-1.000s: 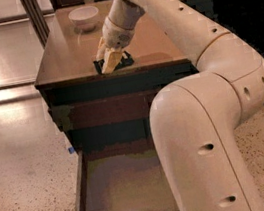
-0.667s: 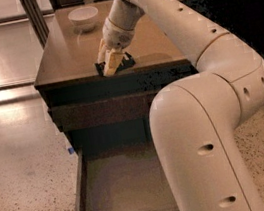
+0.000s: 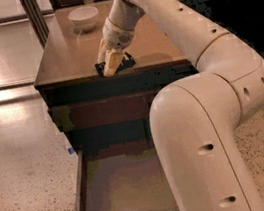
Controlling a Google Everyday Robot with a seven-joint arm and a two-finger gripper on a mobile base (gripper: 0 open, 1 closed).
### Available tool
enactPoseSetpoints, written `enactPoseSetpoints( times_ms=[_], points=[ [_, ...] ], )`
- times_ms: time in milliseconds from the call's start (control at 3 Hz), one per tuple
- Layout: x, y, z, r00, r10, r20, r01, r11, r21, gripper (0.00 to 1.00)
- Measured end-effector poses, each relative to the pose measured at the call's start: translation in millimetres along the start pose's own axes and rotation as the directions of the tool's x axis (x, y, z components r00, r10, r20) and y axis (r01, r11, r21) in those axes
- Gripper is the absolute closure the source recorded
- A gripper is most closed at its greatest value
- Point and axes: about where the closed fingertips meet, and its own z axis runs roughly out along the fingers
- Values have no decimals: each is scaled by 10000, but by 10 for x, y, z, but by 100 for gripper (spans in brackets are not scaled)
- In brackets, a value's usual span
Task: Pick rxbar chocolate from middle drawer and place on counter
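The rxbar chocolate (image 3: 125,63) is a small black bar lying at the front edge of the tan-brown counter (image 3: 68,58). My gripper (image 3: 109,64) reaches down onto it from above, its pale fingers opening at the bar, whose black ends show on both sides. The bar touches or almost touches the counter top. The middle drawer (image 3: 121,185) is pulled out wide below, and its grey-olive floor is bare. My arm hides the drawer's right part.
A white bowl (image 3: 83,17) stands at the back left of the counter. A closed drawer with a reddish-brown front (image 3: 102,111) sits above the open one. Speckled terrazzo floor (image 3: 26,197) lies to the left. My large arm fills the right foreground.
The fingers have started to open; the gripper stays on the bar at the counter's front edge.
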Motion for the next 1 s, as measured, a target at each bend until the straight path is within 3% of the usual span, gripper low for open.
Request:
enactPoseSetpoints(
  times_ms=[667,1000],
  points=[
    [0,0,0,10000,0,0,0,10000,0,11],
    [0,0,1,10000,0,0,0,10000,0,0]
  ],
)
